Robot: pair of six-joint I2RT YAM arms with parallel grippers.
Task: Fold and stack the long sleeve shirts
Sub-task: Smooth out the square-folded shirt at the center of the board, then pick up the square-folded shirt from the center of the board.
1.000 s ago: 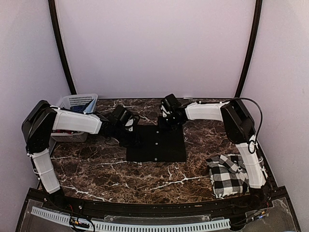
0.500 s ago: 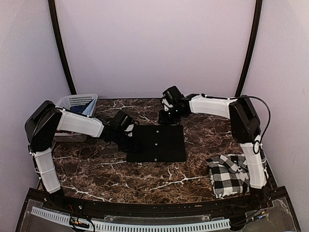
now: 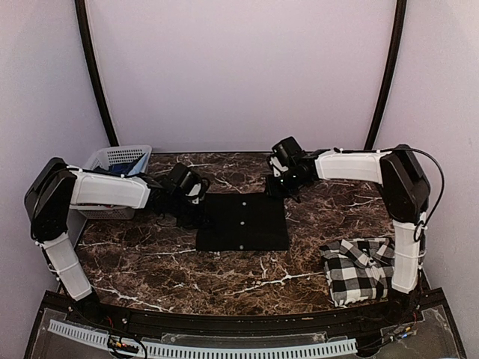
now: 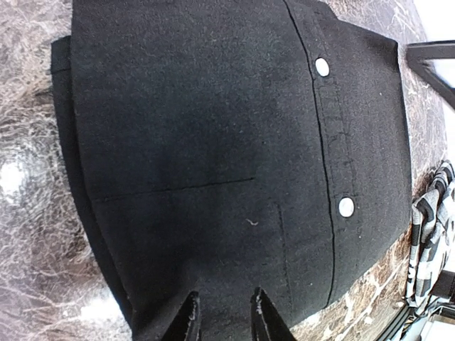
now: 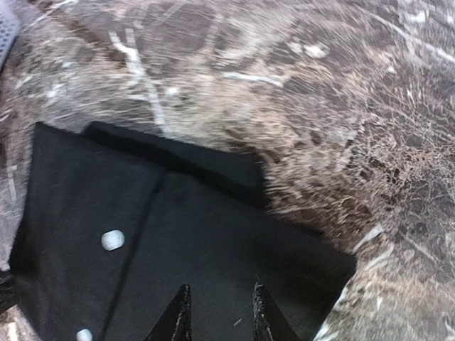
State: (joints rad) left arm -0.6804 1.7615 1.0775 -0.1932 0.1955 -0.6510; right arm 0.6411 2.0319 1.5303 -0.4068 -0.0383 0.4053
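Note:
The plain black shirt [image 3: 243,222] lies folded in a flat rectangle at the table's middle, three white buttons showing. The black-and-white checked shirt [image 3: 355,269] lies folded at the front right. My left gripper [image 3: 196,206] is at the black shirt's left edge, open and empty. In the left wrist view its fingertips [image 4: 224,316] hover over the black cloth [image 4: 213,142], and the checked shirt [image 4: 430,241] shows at the right edge. My right gripper [image 3: 278,185] is by the shirt's back right corner. In the right wrist view it [image 5: 219,312] is open and empty above the cloth [image 5: 163,234].
A white lattice basket [image 3: 116,161] with something blue inside stands at the back left, behind my left arm. The table [image 3: 150,262] is dark brown marble. My right arm's lower link stands beside the checked shirt at the right edge.
My right gripper has moved right, from the black shirt's back middle to its back right corner. My left gripper has barely moved at the shirt's left edge. The black shirt lies flat and still.

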